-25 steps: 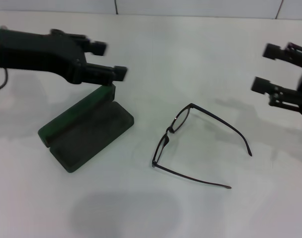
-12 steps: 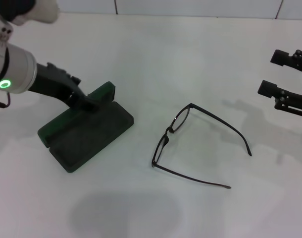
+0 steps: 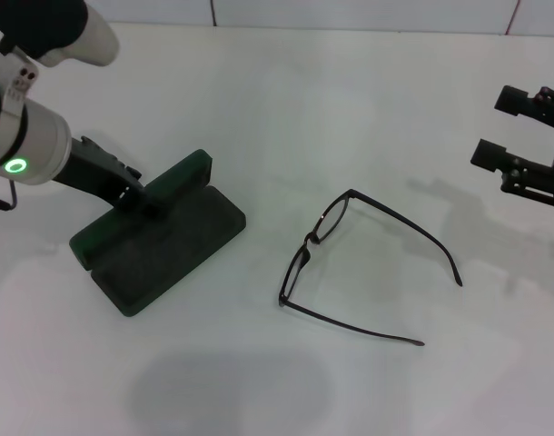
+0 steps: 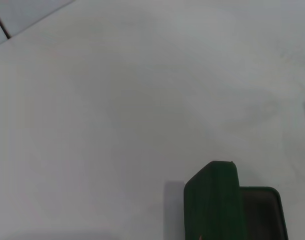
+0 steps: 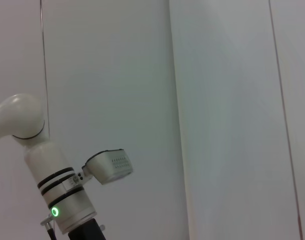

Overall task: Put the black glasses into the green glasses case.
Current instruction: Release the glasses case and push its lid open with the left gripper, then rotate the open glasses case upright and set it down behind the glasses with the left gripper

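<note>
The green glasses case (image 3: 164,241) lies open at the table's left, its lid (image 3: 174,176) standing up along the far side. In the left wrist view the lid (image 4: 215,201) and the dark lining (image 4: 260,216) show at one edge. My left gripper (image 3: 143,194) is low against the middle of the lid. The black glasses (image 3: 342,262) lie unfolded on the table right of the case, temple arms spread toward the right, touched by nothing. My right gripper (image 3: 501,127) hovers open and empty at the far right, well away from the glasses.
The white table (image 3: 286,109) runs back to a pale wall. The left arm's white forearm with a green light (image 3: 18,165) reaches in from the left edge. The right wrist view shows only that arm (image 5: 60,202) against wall panels.
My left arm has turned and dropped: its gripper went from hovering above the lid to low against the middle of the lid. The right gripper drifted slightly right. Case and glasses stayed put.
</note>
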You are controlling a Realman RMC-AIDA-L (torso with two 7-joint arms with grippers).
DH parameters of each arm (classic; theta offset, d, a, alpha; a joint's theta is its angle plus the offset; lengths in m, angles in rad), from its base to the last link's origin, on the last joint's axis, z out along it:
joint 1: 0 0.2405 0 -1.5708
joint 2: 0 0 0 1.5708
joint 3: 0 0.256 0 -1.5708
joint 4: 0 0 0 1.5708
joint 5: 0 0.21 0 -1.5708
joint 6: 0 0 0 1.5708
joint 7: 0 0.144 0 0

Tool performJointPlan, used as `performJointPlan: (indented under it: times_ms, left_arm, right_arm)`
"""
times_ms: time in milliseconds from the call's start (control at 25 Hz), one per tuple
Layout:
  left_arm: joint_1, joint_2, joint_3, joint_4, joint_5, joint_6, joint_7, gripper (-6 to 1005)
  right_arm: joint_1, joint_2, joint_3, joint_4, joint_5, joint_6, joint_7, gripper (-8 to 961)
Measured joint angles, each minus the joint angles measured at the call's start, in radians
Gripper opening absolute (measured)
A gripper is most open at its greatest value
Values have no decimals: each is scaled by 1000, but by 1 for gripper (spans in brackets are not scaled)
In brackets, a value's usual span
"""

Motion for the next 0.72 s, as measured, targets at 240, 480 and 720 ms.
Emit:
performJointPlan:
  times_ms: [240,480,720]
  left_arm:
    - [-1,2,6,1,1,0,3,565]
    - [-2,2,6,3,3,0,6,246]
    - [-1,3,7,0,3,0,9,222]
  right_arm:
    - [7,-1,0,8,0,11,-2,753]
    - [7,0,0,8,0,11,-3,752]
    - [7,2,0,10,0,10,-3,752]
